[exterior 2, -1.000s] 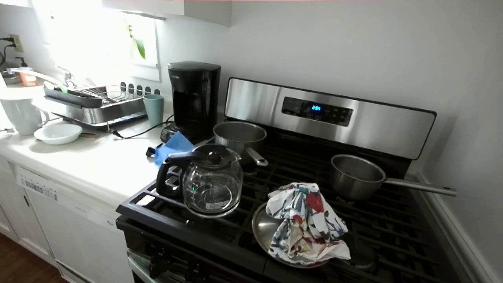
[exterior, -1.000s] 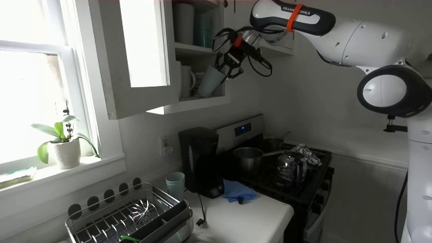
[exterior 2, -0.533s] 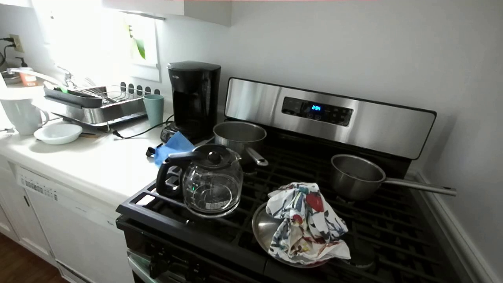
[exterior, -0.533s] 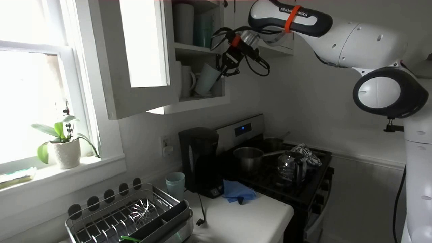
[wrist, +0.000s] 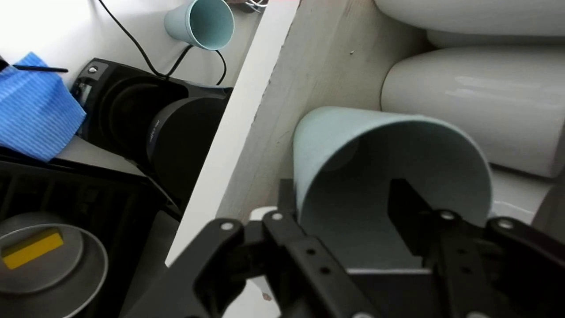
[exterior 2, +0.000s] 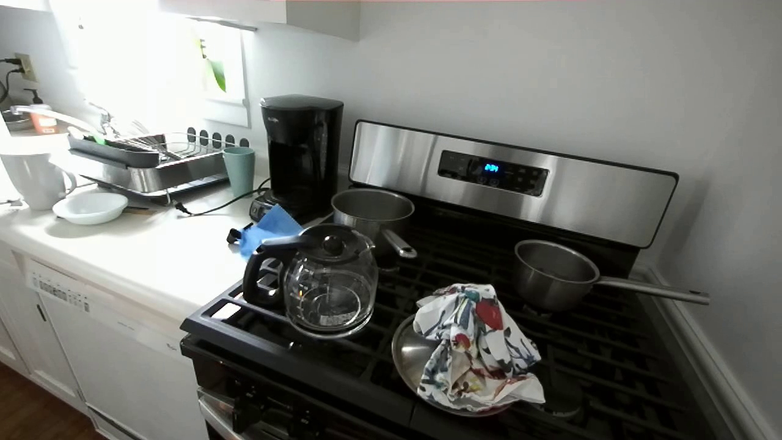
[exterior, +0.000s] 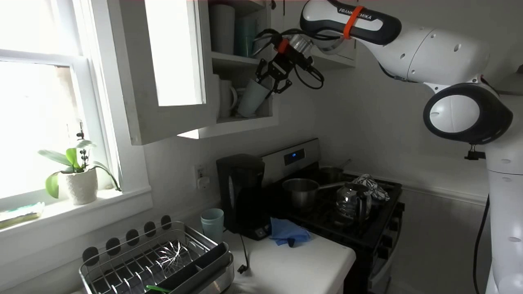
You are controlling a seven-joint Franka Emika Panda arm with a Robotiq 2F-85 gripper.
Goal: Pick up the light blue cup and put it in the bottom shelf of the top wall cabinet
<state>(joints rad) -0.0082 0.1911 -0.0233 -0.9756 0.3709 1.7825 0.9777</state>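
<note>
The light blue cup leans tilted on the bottom shelf of the top wall cabinet, its rim toward my gripper. In the wrist view the cup shows its open mouth, with its base toward the shelf board. My gripper is open astride the cup's near wall. One finger is outside, close against the wall; the other finger is inside the mouth, apart from the wall. In an exterior view the cup's rim is partly hidden by the fingers.
White mugs stand beside the cup, close by in the wrist view too. The upper shelf is just above my gripper. The open cabinet door is at the left. Another teal cup stands by the coffee maker.
My gripper's fingers have spread apart since half a second ago. The gripper has moved slightly toward the cabinet, and the cup's tilt has shifted a little.
</note>
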